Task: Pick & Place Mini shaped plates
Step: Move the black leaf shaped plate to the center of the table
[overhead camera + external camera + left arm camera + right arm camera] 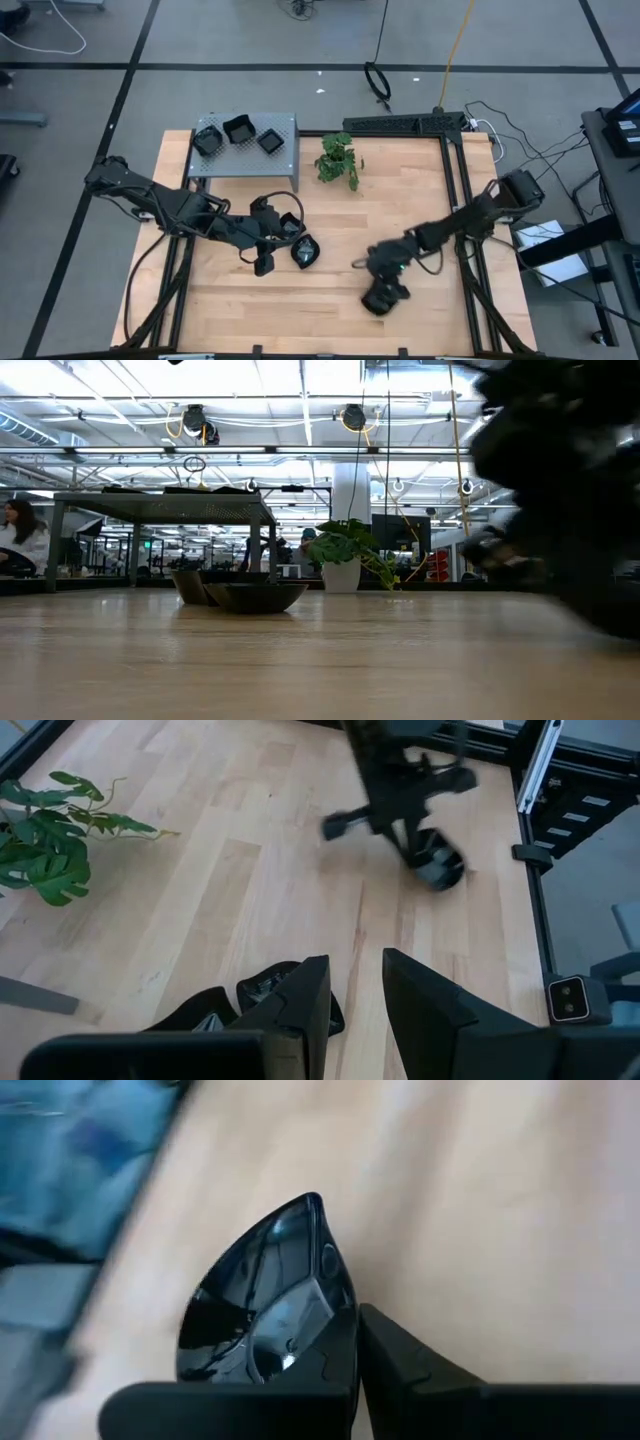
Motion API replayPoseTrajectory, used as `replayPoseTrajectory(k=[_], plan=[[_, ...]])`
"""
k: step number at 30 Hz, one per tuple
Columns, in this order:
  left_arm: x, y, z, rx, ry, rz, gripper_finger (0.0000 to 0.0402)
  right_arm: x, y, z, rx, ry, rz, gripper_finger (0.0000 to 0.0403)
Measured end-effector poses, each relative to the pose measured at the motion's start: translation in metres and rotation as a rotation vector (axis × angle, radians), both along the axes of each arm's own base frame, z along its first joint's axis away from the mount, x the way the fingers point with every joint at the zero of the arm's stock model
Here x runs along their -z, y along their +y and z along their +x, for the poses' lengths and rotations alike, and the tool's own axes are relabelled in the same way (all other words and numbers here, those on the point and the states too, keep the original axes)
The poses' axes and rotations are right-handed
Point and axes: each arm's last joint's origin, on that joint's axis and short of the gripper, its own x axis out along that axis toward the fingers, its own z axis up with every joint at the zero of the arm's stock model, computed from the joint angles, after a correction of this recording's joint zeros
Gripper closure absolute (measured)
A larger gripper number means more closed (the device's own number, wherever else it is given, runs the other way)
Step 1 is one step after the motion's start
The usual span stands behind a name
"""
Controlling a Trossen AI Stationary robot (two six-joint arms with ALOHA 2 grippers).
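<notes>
My right gripper (384, 292) is near the table's near right and is shut on a glossy black teardrop-shaped mini plate (265, 1295), which also shows in the left wrist view as plate (437, 867). My left gripper (355, 970) is open over the table's middle (290, 243). Two black plates (305, 252) (290, 228) rest on their bases on the wood beside it, and both plates lie well below its fingers. Three more plates (238, 129) sit on the grey perforated shelf (285, 123). My right gripper pinches the teardrop plate's side wall (345, 1320), away from its pointed end. One finger (295, 1320) is inside the hollow and the other finger (410, 1370) is outside. The fingers come from above, slanting down. The plate hangs tilted below them; I cannot tell whether it is clear of the wood.
A small green potted plant (339, 160) stands at the far middle, right of the shelf. Black frame rails (462, 200) run along the table's right side and far edge. Bare wood (220, 310) lies at the near left. In the low view two plates (255, 596) stand before the plant (342, 555).
</notes>
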Motion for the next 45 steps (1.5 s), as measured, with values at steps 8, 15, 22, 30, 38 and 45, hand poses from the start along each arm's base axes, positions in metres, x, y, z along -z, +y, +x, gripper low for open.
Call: replayPoseTrajectory(k=[8,15,22,30,38,45], plan=[[0.000,0.000,0.000,0.000,0.000,0.000,0.0304,-0.021,-0.066,0.040,0.303,-0.100,-0.224,0.0402],[0.000,0.000,0.000,0.001,0.000,0.001,0.0304,-0.030,-0.114,0.061,0.609,-0.169,-0.288,0.0402],[0.000,0.000,0.000,0.003,0.001,0.002,0.0304,-0.012,-0.124,0.092,0.650,-0.153,-0.307,0.0403],[0.000,0.000,0.000,0.004,0.003,0.001,0.0304,-0.011,-0.124,0.130,0.649,-0.193,-0.322,0.0403],[0.000,0.000,0.000,0.004,0.002,0.001,0.0304,-0.014,-0.114,0.160,0.586,-0.241,-0.277,0.0403],[0.000,0.000,0.000,0.005,0.004,0.002,0.0304,-0.014,-0.112,0.162,0.558,-0.248,-0.302,0.0377]])
